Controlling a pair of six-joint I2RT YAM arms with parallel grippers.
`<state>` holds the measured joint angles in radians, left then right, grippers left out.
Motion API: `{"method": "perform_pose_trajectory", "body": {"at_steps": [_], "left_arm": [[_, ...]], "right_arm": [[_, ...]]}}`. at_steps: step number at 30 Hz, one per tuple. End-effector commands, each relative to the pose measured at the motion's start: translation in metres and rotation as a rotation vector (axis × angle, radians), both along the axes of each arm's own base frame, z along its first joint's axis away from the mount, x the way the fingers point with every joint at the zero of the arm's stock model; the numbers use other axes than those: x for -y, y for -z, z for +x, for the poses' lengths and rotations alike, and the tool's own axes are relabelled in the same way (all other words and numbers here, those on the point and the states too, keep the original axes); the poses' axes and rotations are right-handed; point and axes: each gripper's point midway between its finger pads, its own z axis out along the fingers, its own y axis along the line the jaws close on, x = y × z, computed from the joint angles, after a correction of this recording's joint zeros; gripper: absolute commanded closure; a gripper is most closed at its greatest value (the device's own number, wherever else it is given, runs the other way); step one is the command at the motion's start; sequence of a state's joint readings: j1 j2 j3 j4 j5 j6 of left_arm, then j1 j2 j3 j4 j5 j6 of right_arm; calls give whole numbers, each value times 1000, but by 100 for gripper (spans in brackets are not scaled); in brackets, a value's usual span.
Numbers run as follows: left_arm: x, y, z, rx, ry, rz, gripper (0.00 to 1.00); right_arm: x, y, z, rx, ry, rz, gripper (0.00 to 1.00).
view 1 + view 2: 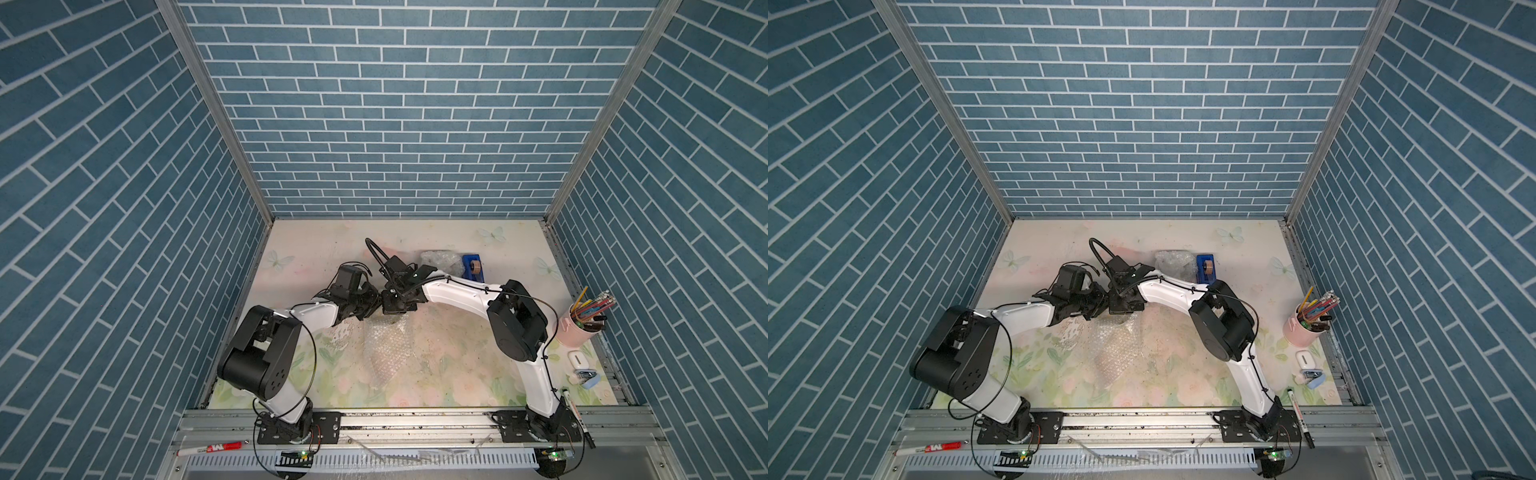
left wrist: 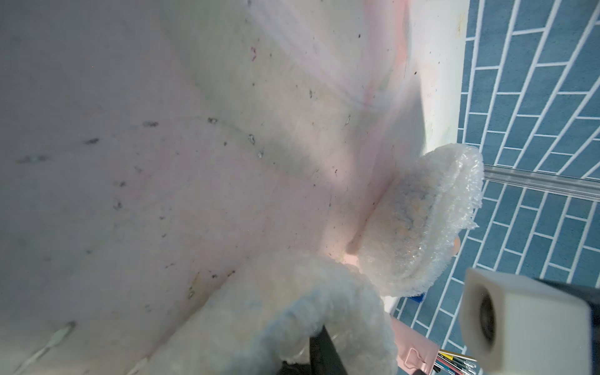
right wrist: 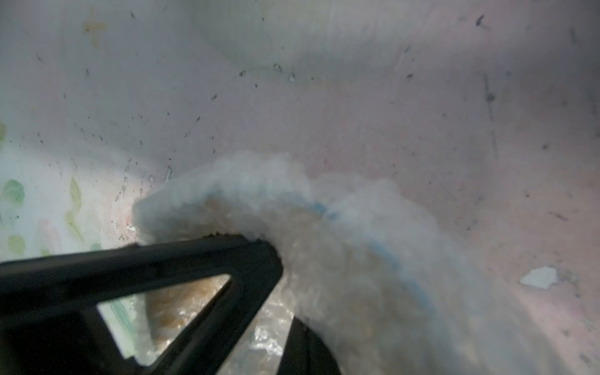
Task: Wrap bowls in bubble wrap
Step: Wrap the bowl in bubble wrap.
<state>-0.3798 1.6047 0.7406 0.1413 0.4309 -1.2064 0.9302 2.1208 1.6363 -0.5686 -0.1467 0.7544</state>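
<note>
Both grippers meet at mid-table over one bowl [image 3: 341, 246]. It is swathed in bubble wrap [image 1: 386, 349], and a blue rim shows through. The sheet's loose tail trails toward the front edge. My left gripper [image 2: 321, 337] is shut on the wrapped rim, and its black finger [image 3: 194, 276] shows in the right wrist view. My right gripper [image 3: 292, 328] is shut on crumpled wrap at the bowl's side. In both top views the grippers [image 1: 384, 307] hide the bowl. A second bowl, fully bundled in bubble wrap [image 2: 422, 220], lies at the back [image 1: 1173, 262].
A blue tape dispenser [image 1: 473, 266] stands beside the back bundle. A pink cup of pencils [image 1: 582, 324] and small white items [image 1: 579, 359] sit along the right wall. Blue brick-patterned walls close in three sides. Both arms span the front rail [image 1: 415, 419].
</note>
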Motion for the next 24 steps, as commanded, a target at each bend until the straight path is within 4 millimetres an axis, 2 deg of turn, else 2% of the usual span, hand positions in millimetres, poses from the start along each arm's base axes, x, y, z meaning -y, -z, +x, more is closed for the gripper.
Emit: {"method": "perform_pose_trajectory", "body": {"at_steps": [1,4,6,9,11,13,15,17,19,20,22,24], "left_arm": [[-1,7,-2,2,10,0,79],[0,19,-7,-22,21,1,80],[-4,35,-18,-57,14,6,81],[-9,46,-26,-85,4,16,82],[-12,51,-31,-104,-3,28,82],[-13,53,-33,-110,-2,32,82],[-12,53,-33,-111,0,31,82],[-12,52,-32,-109,2,29,82],[-11,52,-31,-109,1,28,82],[-11,51,-31,-109,0,27,82],[-13,52,-33,-112,-3,32,82],[-15,53,-35,-117,-5,42,82]], "right_arm": [[-1,-24,3,18,33,45,100],[-2,-36,6,32,33,62,100],[0,-49,8,60,42,69,100],[12,-99,9,182,69,135,98],[32,-132,1,249,91,164,87],[52,-140,-14,264,96,173,72],[72,-126,-33,234,94,167,66],[89,-91,-54,165,76,141,59],[97,-54,-75,63,63,122,59],[95,-40,-86,16,49,132,54],[87,-24,-101,-39,31,151,52],[71,-23,-113,-69,1,187,51]]}}
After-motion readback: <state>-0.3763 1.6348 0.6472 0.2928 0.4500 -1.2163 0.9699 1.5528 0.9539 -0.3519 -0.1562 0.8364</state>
